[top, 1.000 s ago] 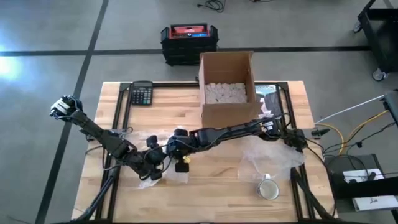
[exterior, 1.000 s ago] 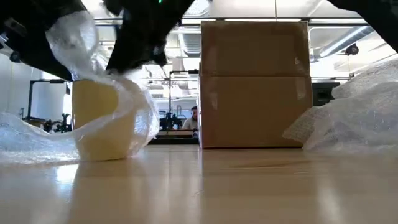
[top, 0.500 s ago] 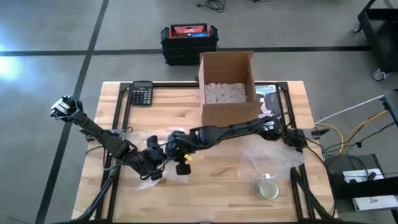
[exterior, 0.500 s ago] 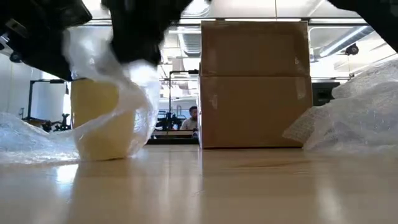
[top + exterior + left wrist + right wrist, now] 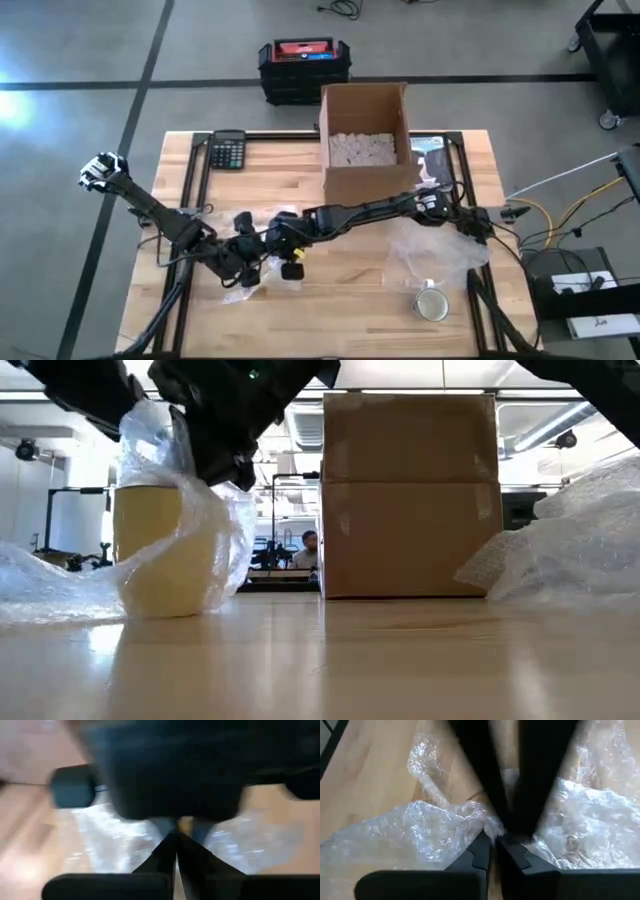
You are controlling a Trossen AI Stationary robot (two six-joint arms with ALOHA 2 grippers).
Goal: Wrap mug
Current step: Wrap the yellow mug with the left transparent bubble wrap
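Note:
A yellow mug [image 5: 155, 555] stands upright on the wooden table [image 5: 400, 660], left of centre, with a sheet of bubble wrap [image 5: 215, 535] curled around it. The sheet's loose end [image 5: 28, 585] lies on the table. Both grippers meet just above the mug. My left gripper [image 5: 175, 839] comes from the table's left and is shut. My right gripper [image 5: 493, 845] reaches across from the right and is shut on the wrap. In the high view the arms [image 5: 262, 250] hide the mug's top. My left gripper is shut on bubble wrap [image 5: 150, 827] right at its fingertips; the right arm's body in front hides which part of the sheet it has. My right gripper pinches a bunched fold of the wrap [image 5: 492, 826] between its two fingers, slanting down from the table's right. The pinched flap [image 5: 148, 440] stands up above the mug's rim, and the rest of the sheet drapes down around the mug.
A tall cardboard box [image 5: 365, 140] stands at the far middle, a calculator [image 5: 228, 150] at the far left. More bubble wrap [image 5: 440, 250] lies to the right, with a second, pale cup [image 5: 432, 303] near the front right.
Both grippers have worked the wrap's upper flap across the top of the mug. The flap, earlier held out to the mug's left, now stands bunched upright above its rim. My right gripper has shifted slightly toward the table's left. The mug has stayed in place.

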